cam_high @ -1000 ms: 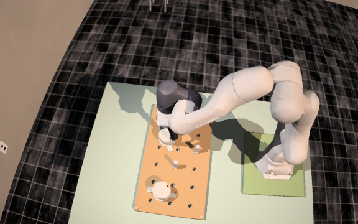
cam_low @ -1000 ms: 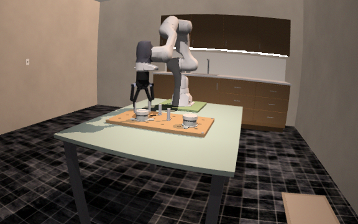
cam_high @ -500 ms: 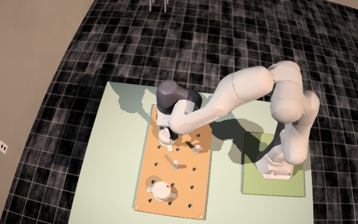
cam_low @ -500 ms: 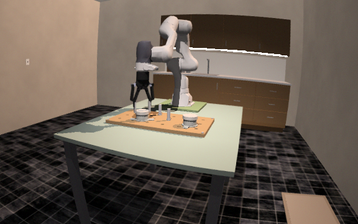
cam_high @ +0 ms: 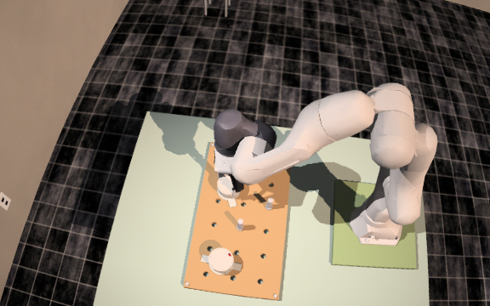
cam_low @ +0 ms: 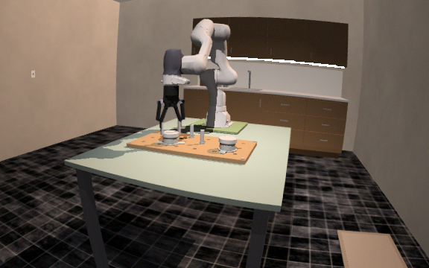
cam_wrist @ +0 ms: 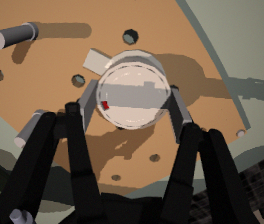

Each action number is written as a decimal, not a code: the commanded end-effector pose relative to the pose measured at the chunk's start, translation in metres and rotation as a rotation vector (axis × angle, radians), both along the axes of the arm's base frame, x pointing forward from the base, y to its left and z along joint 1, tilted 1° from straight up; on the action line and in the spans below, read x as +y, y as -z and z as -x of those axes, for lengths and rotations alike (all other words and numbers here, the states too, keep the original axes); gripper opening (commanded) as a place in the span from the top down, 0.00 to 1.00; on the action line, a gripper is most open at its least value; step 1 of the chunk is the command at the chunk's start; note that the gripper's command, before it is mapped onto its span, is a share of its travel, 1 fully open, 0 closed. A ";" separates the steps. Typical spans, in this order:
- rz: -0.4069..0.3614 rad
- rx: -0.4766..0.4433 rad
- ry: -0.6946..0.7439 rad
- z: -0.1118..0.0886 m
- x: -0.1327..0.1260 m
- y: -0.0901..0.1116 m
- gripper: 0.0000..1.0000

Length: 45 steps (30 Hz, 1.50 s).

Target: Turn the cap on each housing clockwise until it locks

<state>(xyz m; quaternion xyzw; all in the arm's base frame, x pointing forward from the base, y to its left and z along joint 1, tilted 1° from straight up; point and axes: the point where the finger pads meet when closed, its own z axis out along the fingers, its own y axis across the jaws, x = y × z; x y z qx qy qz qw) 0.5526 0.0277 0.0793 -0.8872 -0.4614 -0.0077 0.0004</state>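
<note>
Two round white housings with caps stand upright on an orange pegboard (cam_high: 236,223). The far housing sits under my wrist; in the wrist view its white cap (cam_wrist: 132,98) with a small red mark (cam_wrist: 106,104) lies between my two black fingers. My gripper (cam_wrist: 133,94) is shut on this cap from above, a finger on each side; it also shows in the side view (cam_low: 170,131). The near housing (cam_high: 223,260), whose cap also has a red mark, stands free at the board's front end, and shows in the side view (cam_low: 227,143).
Two short grey pegs (cam_high: 240,224) (cam_high: 270,203) stand upright on the board between the housings. The board has several dark holes. My arm's base stands on a green mat (cam_high: 373,225) to the right. The table edge runs close to the board's front.
</note>
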 end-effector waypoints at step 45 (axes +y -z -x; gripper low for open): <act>-0.002 0.005 0.001 0.020 0.002 0.002 0.90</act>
